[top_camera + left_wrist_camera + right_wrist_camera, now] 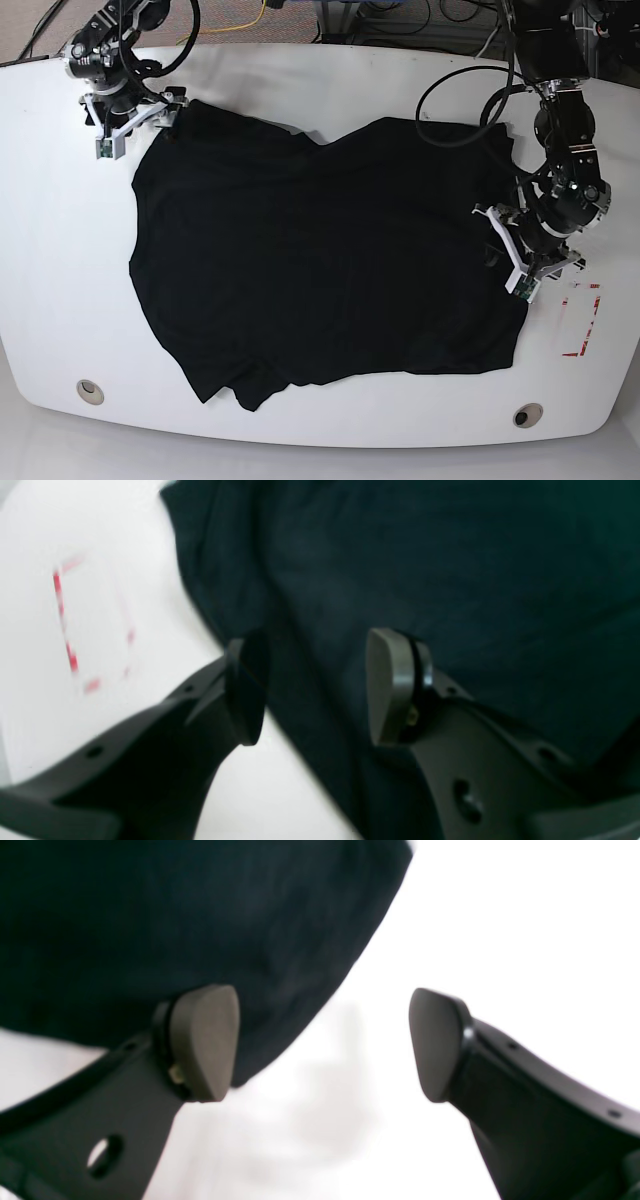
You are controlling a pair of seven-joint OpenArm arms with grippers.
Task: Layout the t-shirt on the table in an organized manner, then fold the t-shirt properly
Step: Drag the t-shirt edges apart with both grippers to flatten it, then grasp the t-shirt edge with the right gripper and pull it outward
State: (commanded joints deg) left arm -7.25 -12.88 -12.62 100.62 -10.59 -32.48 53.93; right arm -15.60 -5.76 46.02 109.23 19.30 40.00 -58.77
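**Both grippers open at shirt edges**

Left gripper point(315, 685) is open: its two pads stand apart w/ nothing pinched between them. Through the gap the wrist view shows the shirt point(425, 580) edge running diagonally, dark fabric under one finger point(390, 685) and white table point(100, 690) under the other. Red tape marks point(65, 625) lie on the table beside that edge. In the base view this gripper point(528, 262) sits at the shirt's side nearest the tabletop's right edge, tape marks point(585, 320) just beyond it.

Right gripper point(325, 1045) is open too, pads wide apart. One pad point(205, 1040) overlaps a rounded corner of shirt point(175, 915); the other is over bare table point(500, 915). Whether either pad touches cloth can't be told; the view is blurred. In the base view it point(125, 112) is near the tabletop's far left corner, at the shirt's corner there.

Shirt point(320, 260) is spread mostly flat across the middle of the table point(60, 250), reaching from the far left area toward the right edge. One bunched flap sits toward the near edge, left of centre. Two grommet holes point(90, 390) lie near the near corners, clear of the fabric.
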